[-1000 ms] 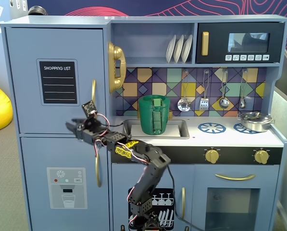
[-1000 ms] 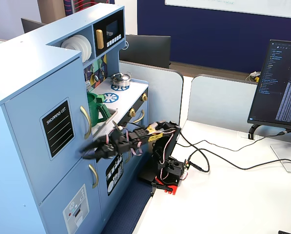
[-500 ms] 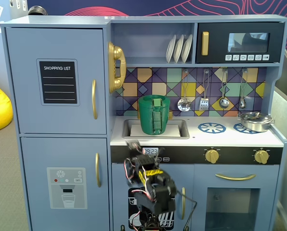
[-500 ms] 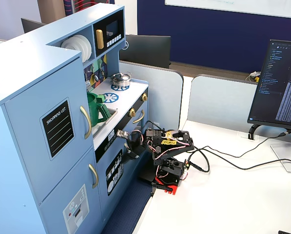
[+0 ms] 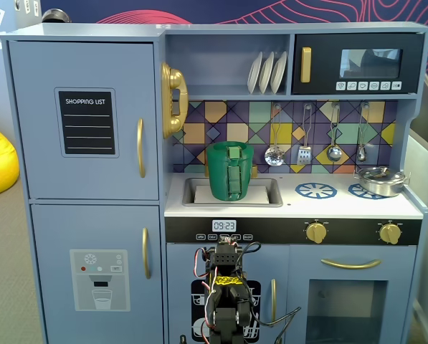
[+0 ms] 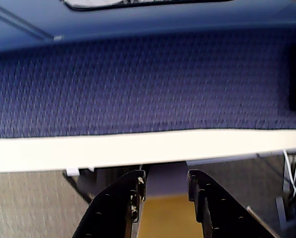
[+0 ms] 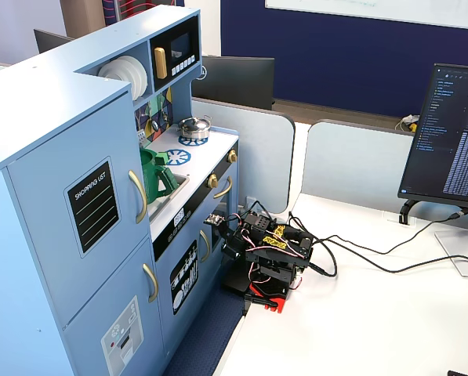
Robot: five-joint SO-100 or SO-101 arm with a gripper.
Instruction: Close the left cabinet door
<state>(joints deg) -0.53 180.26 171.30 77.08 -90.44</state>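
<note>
The left cabinet door (image 5: 84, 118) is light blue, with a black "SHOPPING LIST" panel and a curved gold handle (image 5: 140, 147). It lies flush with the cabinet front, shut, in both fixed views (image 7: 85, 211). My arm (image 5: 228, 301) is folded low in front of the toy kitchen's middle, apart from the door and to its right. It sits on the white table (image 7: 375, 329) beside the kitchen (image 7: 269, 251). In the wrist view my gripper (image 6: 166, 181) is open and empty, with a clear gap between the black fingers (image 6: 130, 198). It faces blue carpet and a white edge.
Below the door is a blue door with a dispenser graphic (image 5: 99, 279). A green pitcher (image 5: 230, 170) stands in the sink and a steel pot (image 5: 381, 180) on the stove. Cables (image 7: 359, 258) run from the arm towards a monitor (image 7: 453, 133).
</note>
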